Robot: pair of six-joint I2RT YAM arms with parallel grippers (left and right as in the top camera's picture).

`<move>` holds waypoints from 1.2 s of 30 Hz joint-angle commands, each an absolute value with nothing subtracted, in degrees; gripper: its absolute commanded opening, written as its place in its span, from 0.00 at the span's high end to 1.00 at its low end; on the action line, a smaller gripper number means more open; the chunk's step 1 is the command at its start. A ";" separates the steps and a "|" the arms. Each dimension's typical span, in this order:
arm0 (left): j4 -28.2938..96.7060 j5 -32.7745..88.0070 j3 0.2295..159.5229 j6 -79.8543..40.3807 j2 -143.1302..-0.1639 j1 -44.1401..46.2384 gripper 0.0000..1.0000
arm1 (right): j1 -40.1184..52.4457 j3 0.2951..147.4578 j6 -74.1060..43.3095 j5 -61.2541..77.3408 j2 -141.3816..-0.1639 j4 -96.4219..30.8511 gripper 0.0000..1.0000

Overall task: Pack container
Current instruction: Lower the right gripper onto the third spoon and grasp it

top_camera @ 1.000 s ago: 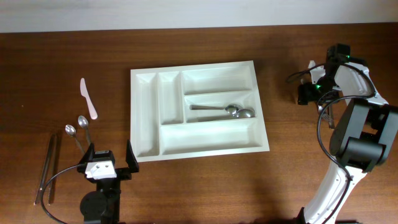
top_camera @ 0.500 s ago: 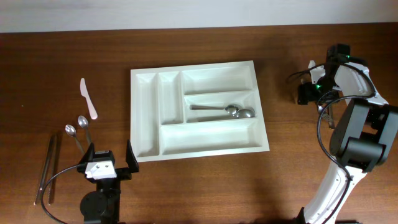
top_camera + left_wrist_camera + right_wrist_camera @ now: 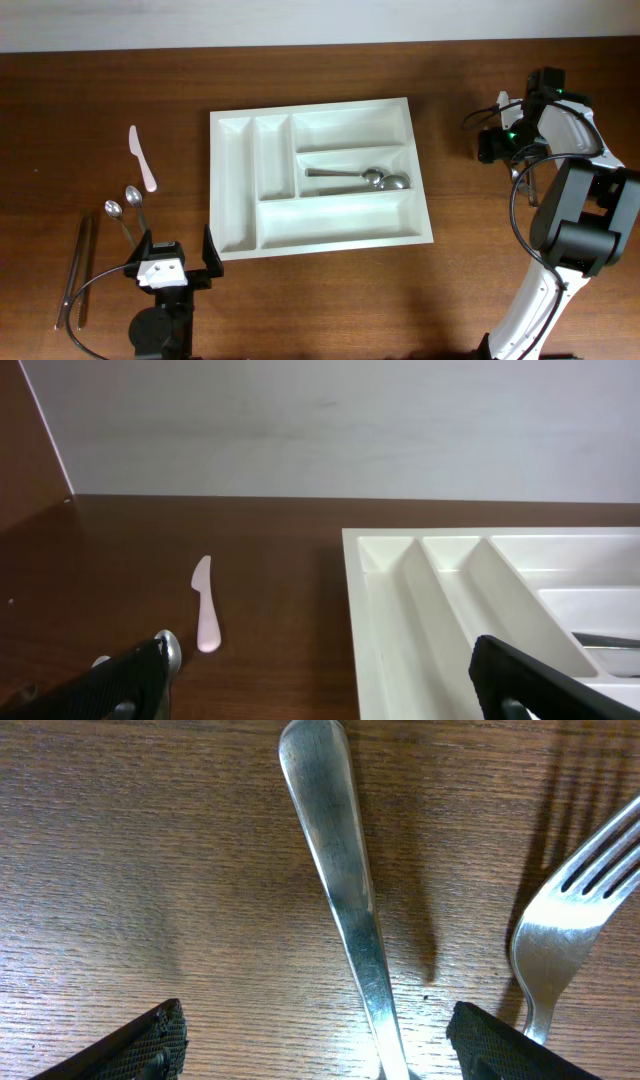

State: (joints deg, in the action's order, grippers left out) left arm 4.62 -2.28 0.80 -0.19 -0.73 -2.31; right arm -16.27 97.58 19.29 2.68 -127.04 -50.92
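Slightly toward the far edge, the right hand (image 3: 325, 1042) has shifted since the earlier view. Its fingers stand wide apart either side of a metal handle (image 3: 345, 890), beside a fork (image 3: 570, 910). The left hand (image 3: 340, 685) is spread apart. The white container (image 3: 340, 218) sits mid-bench (image 3: 100, 80), with two spoons (image 3: 385, 181) in its middle long compartment.

Wood tbl (image 3: 480, 270): tray (image 3: 330, 245), knife (image 3: 141, 158), 2 spoons (image 3: 133, 197), fork (image 3: 570, 910).

White on dark wood, with silver accents.
You have a plain white container (image 3: 335, 222) on a brown, fine-grained table (image 3: 400, 300); the spoons (image 3: 385, 181) and fork (image 3: 545, 935) are silver, the knife (image 3: 141, 158) pale pinkish-white, the wall (image 3: 350, 420) off-white.
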 commanded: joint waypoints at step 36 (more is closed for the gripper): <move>4.73 -1.65 0.51 0.49 -0.34 -2.09 0.01 | -16.47 97.38 15.55 6.07 -129.99 -57.84 0.92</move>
